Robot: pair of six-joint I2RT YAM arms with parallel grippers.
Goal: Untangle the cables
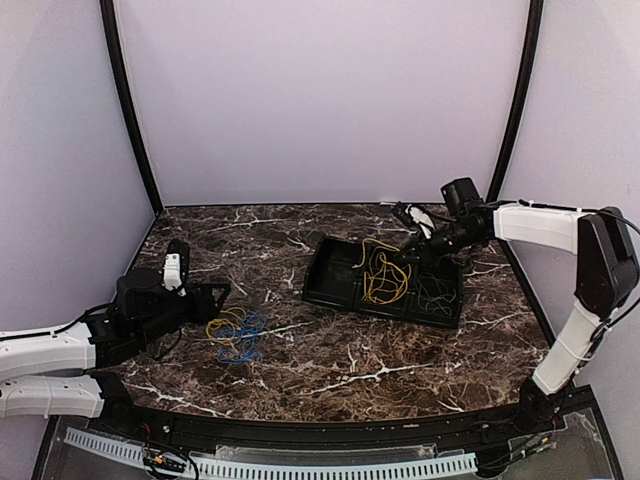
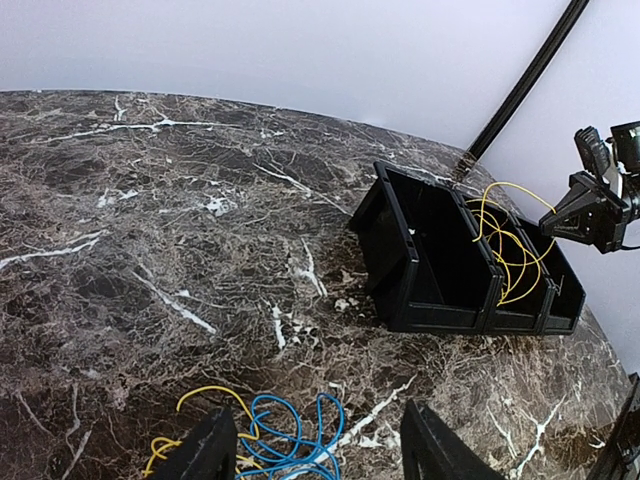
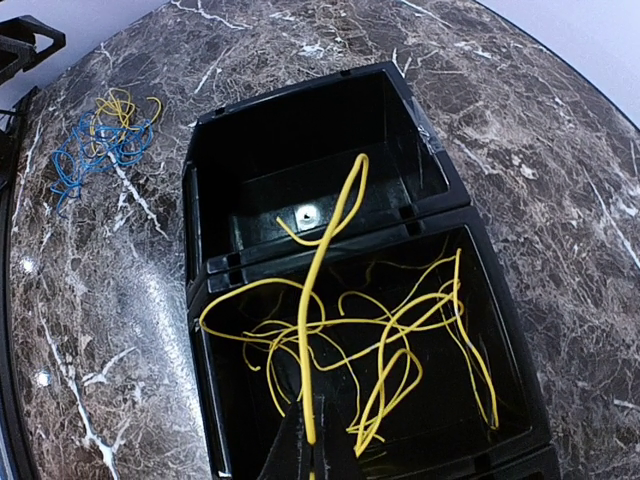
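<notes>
A black tray (image 1: 330, 300) sits right of centre. Its middle compartment holds loose yellow cables (image 1: 385, 280), its right one dark grey cables (image 1: 436, 292). My right gripper (image 1: 409, 252) hovers over the tray, shut on one yellow cable (image 3: 322, 300) that runs from its fingertips (image 3: 312, 447) up across the divider; the other yellow cables (image 3: 420, 330) lie below. A tangled pile of blue cables (image 1: 240, 338) and yellow ones (image 1: 222, 325) lies on the table left of centre. My left gripper (image 1: 208, 296) is open and empty above it (image 2: 320, 455), the blue loops (image 2: 285, 435) well below its fingers.
The tray's left compartment (image 3: 300, 160) holds only the hanging end of the held cable. The marble table (image 1: 330, 370) is ringed by pale walls and two black corner poles (image 1: 128, 100). The blue and yellow pile shows in the right wrist view (image 3: 100, 145).
</notes>
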